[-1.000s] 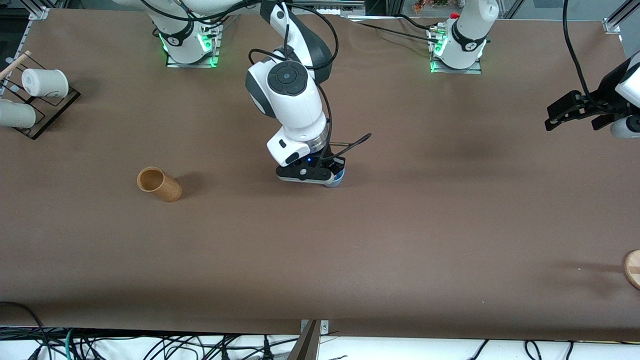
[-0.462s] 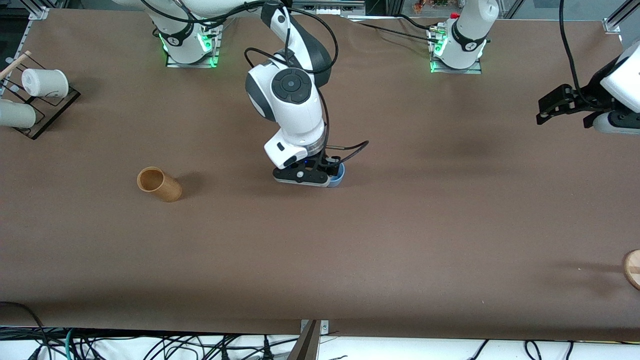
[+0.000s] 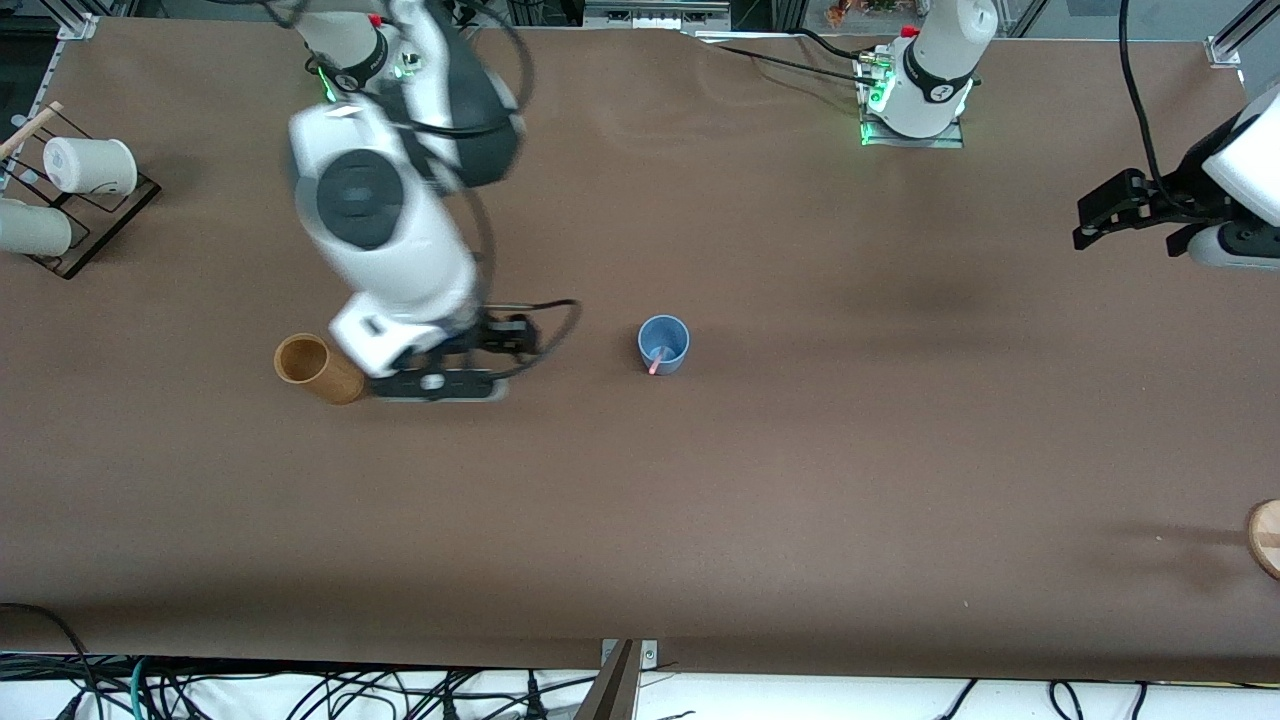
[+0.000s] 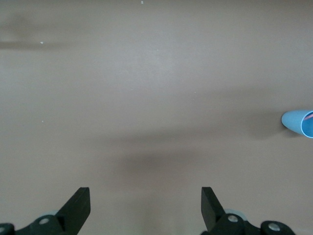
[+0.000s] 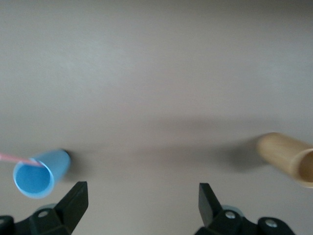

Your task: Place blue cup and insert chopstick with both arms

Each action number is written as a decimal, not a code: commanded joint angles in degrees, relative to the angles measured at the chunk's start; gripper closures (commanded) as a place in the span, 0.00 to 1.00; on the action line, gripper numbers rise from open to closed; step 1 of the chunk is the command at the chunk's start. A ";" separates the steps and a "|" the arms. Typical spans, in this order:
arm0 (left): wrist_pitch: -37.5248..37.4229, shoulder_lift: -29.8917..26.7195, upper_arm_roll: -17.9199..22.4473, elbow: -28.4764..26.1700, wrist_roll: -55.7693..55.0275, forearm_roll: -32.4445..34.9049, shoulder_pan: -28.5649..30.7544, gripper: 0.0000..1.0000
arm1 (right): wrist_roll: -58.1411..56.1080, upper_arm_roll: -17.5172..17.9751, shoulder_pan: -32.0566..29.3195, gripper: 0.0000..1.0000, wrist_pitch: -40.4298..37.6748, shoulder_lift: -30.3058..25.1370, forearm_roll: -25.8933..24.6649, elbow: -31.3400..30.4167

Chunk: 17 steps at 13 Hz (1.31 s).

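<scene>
The blue cup (image 3: 663, 344) stands upright mid-table with the pink chopstick (image 3: 656, 362) leaning in it. My right gripper (image 3: 440, 385) is open and empty, raised over the table between the blue cup and the tan cup (image 3: 318, 368). The right wrist view shows the blue cup (image 5: 39, 174), the chopstick (image 5: 14, 158), the tan cup (image 5: 288, 157) and my open right gripper (image 5: 142, 193). My left gripper (image 3: 1095, 220) is open and empty, raised over the left arm's end of the table. In the left wrist view my left gripper (image 4: 145, 193) is open, and the blue cup (image 4: 299, 122) shows at the edge.
The tan wooden-looking cup stands upright, close beside my right gripper. A black rack (image 3: 100, 225) with white cups stands at the right arm's end. A wooden disc (image 3: 1265, 537) lies at the table edge at the left arm's end.
My right gripper has left the blue cup and swung toward the tan cup, uncovering the cup with the chopstick in it. The left arm shifted slightly, then stayed still.
</scene>
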 commanded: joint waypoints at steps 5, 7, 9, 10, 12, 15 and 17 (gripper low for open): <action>-0.09 -0.48 0.23 -0.60 1.54 -1.85 1.13 0.00 | -12.05 6.56 -14.61 0.00 -4.69 -19.52 -3.21 -18.08; -0.09 -0.48 0.14 -0.60 1.54 -1.85 1.04 0.00 | -12.33 11.16 -18.42 0.00 -2.14 -26.38 -7.89 -26.35; -0.09 -0.48 0.05 -0.60 1.54 -1.85 0.95 0.00 | -12.51 11.96 -19.84 0.00 -0.12 -32.80 -7.90 -33.91; -0.09 -0.48 0.05 -0.60 1.45 -2.11 0.86 0.00 | -12.59 12.49 -20.36 0.00 -0.29 -34.48 -7.90 -35.60; 0.00 -0.48 0.05 -0.60 1.54 -2.11 0.86 0.00 | -14.43 12.58 -20.54 0.00 -0.55 -34.59 -7.90 -35.09; 0.00 -0.39 -0.04 -0.60 1.45 -2.11 0.68 0.00 | -15.32 11.97 -20.54 0.00 -1.25 -31.44 -7.37 -30.53; 0.08 0.13 -0.04 -0.60 1.45 -2.02 0.51 0.00 | -15.32 11.88 -20.72 0.00 -2.74 -31.33 -7.37 -29.64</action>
